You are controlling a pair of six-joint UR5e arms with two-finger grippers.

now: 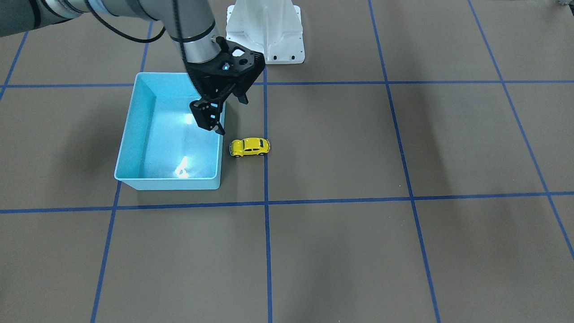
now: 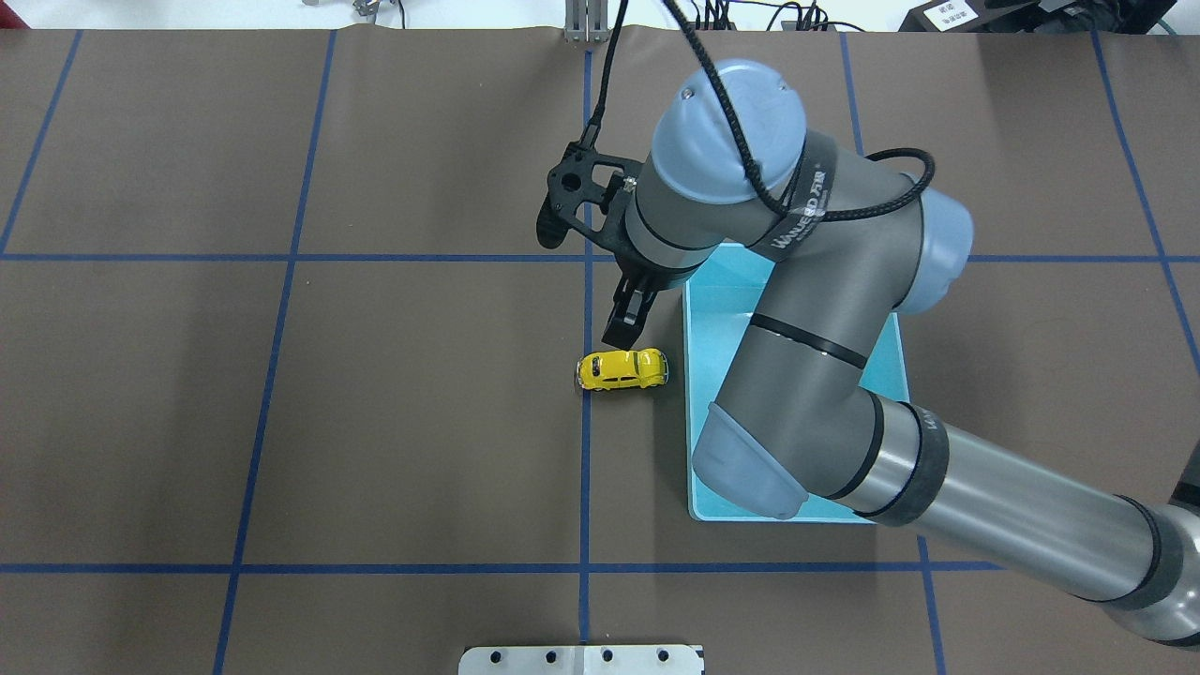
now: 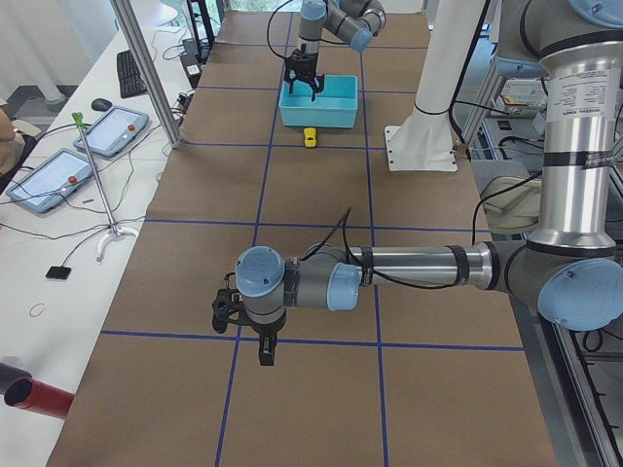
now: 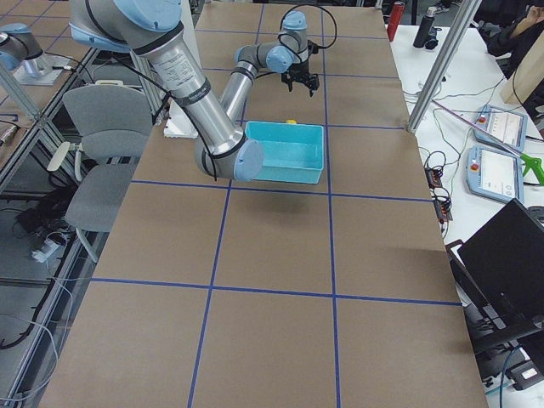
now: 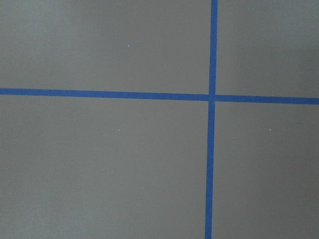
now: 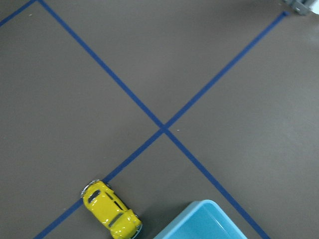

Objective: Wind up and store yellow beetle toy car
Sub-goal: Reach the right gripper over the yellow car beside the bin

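- While the right gripper (image 1: 232,117) hangs empty, jaws apart, the glossy yellow beetle toy car (image 1: 250,146) sits just outside the light-blue plastic bin (image 1: 170,184).
- The left gripper (image 3: 265,352) is empty too, but whether it is open or closed, I cannot tell.

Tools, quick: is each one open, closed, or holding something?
Left tool: empty; open or closed cannot be told from the side view alone.
Right tool: open, empty; the yellow beetle toy car sits on the table.

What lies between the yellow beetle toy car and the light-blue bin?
Nothing: only a narrow strip of bare brown table separates the yellow beetle toy car from the light-blue bin, as the front-facing and overhead views show.
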